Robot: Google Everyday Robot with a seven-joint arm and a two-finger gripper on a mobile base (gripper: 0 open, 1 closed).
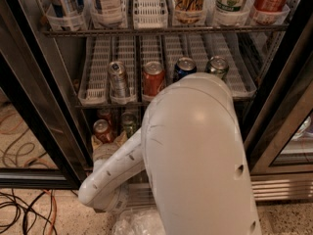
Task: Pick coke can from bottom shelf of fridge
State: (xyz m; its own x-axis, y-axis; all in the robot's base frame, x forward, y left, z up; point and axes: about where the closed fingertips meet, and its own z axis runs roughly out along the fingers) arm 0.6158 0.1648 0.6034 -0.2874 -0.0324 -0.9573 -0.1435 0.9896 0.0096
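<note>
Fridge (49,111) racks fill the view, the door standing open, with the gripper (104,149) low at the left, at the front edge of the bottom shelf (119,133). Nearest the camera, the arm (195,155) is a big white shell to the right of the gripper and hides most of that shelf. Its forearm slants down and left to a bend just below the gripper. The gripper's pale body shows; it holds nothing, but I cannot tell how wide it is set.

High above the gripper, a top rack (161,31) carries bottles and tall drinks. Between that and the gripper sits the brighter middle rack (98,82) with four upright cans: a silver can (119,78) almost straight above the gripper, an orange-red can (153,78) up and to its right, then a blue can (184,66) and a dark green can (217,65) farther right.

The coke can (102,130) stands upright on the dim bottom shelf, just above and behind the gripper, very near it; I cannot tell whether they touch. A greenish can (129,123) stands just to the right of the coke can. Cables (19,209) lie on the speckled floor, down and left of the gripper.
</note>
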